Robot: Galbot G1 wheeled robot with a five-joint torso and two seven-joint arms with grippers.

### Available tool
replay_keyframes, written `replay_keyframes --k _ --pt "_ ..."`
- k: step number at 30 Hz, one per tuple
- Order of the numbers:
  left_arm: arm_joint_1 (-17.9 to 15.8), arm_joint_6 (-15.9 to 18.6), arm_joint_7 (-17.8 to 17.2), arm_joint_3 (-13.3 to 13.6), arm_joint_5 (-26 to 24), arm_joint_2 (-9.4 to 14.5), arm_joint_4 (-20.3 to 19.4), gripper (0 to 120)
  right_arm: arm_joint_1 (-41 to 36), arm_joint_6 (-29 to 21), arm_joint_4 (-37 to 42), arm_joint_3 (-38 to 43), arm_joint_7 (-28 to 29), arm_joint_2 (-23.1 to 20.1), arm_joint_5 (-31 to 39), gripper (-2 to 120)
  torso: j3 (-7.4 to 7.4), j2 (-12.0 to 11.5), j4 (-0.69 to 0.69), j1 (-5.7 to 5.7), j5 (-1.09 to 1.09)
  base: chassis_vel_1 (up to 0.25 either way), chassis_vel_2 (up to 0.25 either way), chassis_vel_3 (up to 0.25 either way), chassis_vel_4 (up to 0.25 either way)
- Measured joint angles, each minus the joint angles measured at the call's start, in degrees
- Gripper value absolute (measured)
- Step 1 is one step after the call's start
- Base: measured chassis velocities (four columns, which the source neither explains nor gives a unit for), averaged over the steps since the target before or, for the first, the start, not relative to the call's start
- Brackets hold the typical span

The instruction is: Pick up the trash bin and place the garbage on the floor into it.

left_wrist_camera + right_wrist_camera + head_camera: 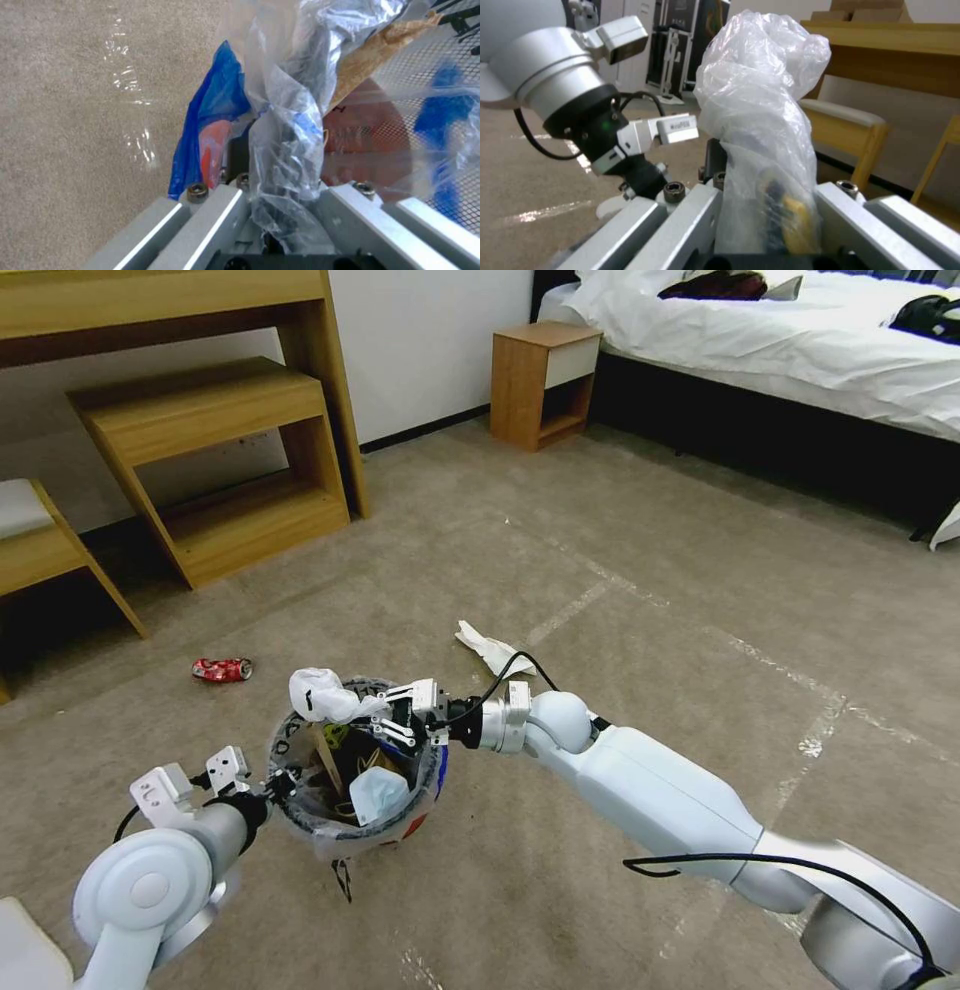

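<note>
Crinkled clear plastic lined the round trash bin point(355, 770), whose rim the left gripper point(268, 786) pinched above the carpeted floor point(620, 570). Over it, the right gripper point(392, 717) squeezed a white plastic wad point(322, 694). Farther left lay a crushed red can point(222, 669).

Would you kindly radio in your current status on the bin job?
Left claw shut on trash bin rim. Right claw shut on white plastic wad, above the bin. Crushed red can and white paper on floor.
</note>
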Motion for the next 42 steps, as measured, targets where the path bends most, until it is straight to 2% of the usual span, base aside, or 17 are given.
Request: replay_keyframes --k 13,16,17,19,20,23,25,26,30,32,33,36,37,38,40,42 --pt "0.72 0.06 -0.05 0.15 0.65 -0.43 -0.60 0 -0.82 1.31 0.25 -0.11 -0.74 -1.71 -0.89 5 0.00 0.00 0.00 0.00 0.00 0.000 0.000 0.000 0.000" --pt "0.72 0.06 -0.09 -0.06 0.65 -0.44 -0.68 0 -0.94 1.90 0.26 0.03 -1.22 -2.48 -1.32 17 0.00 0.00 0.00 0.00 0.01 0.000 0.000 0.000 0.000" --pt "0.72 0.06 -0.09 -0.06 0.65 -0.44 -0.68 0 -0.94 1.90 0.26 0.03 -1.22 -2.48 -1.32 17 0.00 0.00 0.00 0.00 0.01 0.000 0.000 0.000 0.000" --pt "0.60 0.06 -0.10 -0.07 0.63 -0.61 -0.68 0 -0.95 2.31 -0.02 0.04 -2.13 -2.59 -1.82 28 0.00 0.00 -0.01 0.00 0.01 0.000 0.000 0.000 0.000" --pt "0.60 0.06 -0.10 -0.07 0.63 -0.61 -0.68 0 -0.95 2.31 -0.02 0.04 -2.13 -2.59 -1.82 28 0.00 0.00 -0.01 0.00 0.01 0.000 0.000 0.000 0.000" --pt "0.52 0.06 -0.13 -0.21 0.63 -0.77 -0.44 0 -0.73 2.30 -0.47 -0.15 -3.37 -2.59 -1.90 42 0.00 0.00 -0.01 0.00 0.00 0.000 0.000 0.000 0.000" --pt "0.50 0.06 -0.13 -0.27 0.63 -0.76 -0.39 0 -0.57 2.27 -0.56 -0.22 -3.51 -2.59 -1.90 45 0.00 0.00 0.00 0.00 0.00 0.000 0.000 0.000 0.000" --pt "0.46 0.06 -0.13 -0.35 0.59 -0.67 -0.37 0 -0.29 2.18 -0.66 -0.30 -3.80 -2.60 -1.88 52 0.00 0.00 0.00 0.00 0.00 0.000 0.000 0.000 0.000" --pt "0.29 0.06 -0.17 -0.58 0.39 -0.38 -0.37 0 0.50 1.93 -0.86 -0.49 -4.92 -2.62 -1.83 62 0.00 0.00 0.00 0.00 0.00 0.000 0.000 0.000 0.000" --pt "0.16 0.05 -0.29 -0.72 0.12 -0.12 -0.37 0 1.09 1.91 -0.94 -0.92 -6.13 -2.50 -2.02 75 0.00 0.00 0.00 0.00 0.00 0.000 0.000 0.000 0.000" --pt "0.16 0.05 -0.29 -0.72 0.12 -0.12 -0.37 0 1.09 1.91 -0.94 -0.92 -6.13 -2.50 -2.02 75 0.00 0.00 0.00 0.00 0.00 0.000 0.000 0.000 0.000" --pt "0.13 0.04 -0.36 -0.75 0.05 -0.11 -0.37 0 1.24 1.90 -0.81 -1.75 -6.15 -2.40 -2.04 89 0.00 0.00 -0.01 0.00 0.00 0.000 0.000 0.000 0.000" --pt "0.13 0.04 -0.36 -0.75 0.05 -0.11 -0.37 0 1.24 1.90 -0.81 -1.75 -6.15 -2.40 -2.04 89 0.00 0.00 -0.01 0.00 0.00 0.000 0.000 0.000 0.000" --pt "0.13 0.03 -0.40 -0.75 0.04 -0.17 -0.37 0 1.36 1.88 -0.76 -2.02 -6.12 -2.35 -2.04 95 0.00 0.00 0.00 0.00 0.00 0.000 0.000 0.000 0.000" --pt "0.13 0.02 -0.50 -0.74 0.04 -0.30 -0.37 0 1.69 1.88 -0.71 -2.39 -5.89 -2.31 -2.02 99 0.00 0.00 0.00 0.00 0.00 0.000 0.000 0.000 0.000" --pt "0.13 0.02 -0.52 -0.74 0.03 -0.33 -0.38 0 1.86 1.87 -0.71 -2.53 -5.81 -2.32 -2.01 99 0.00 0.00 0.00 0.00 0.00 0.000 0.000 0.000 0.000"
